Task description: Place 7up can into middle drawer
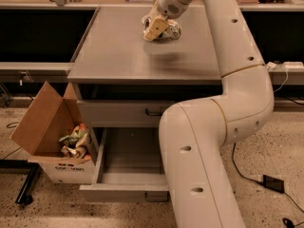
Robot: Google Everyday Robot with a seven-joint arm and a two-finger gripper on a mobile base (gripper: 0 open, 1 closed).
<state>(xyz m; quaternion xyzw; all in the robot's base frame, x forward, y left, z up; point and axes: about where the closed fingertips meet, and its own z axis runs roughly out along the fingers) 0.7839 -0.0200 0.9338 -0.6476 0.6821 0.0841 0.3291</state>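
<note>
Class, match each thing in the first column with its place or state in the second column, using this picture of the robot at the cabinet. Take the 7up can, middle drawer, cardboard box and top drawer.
Column one:
1. 7up can
2. middle drawer
3. cardboard box
4. top drawer

Column two:
A. pulled open
B. standing on the floor
C. pushed shut
D. held in the gripper above the cabinet top

Pairs: 1-D, 2-A, 3-B, 4-C.
</note>
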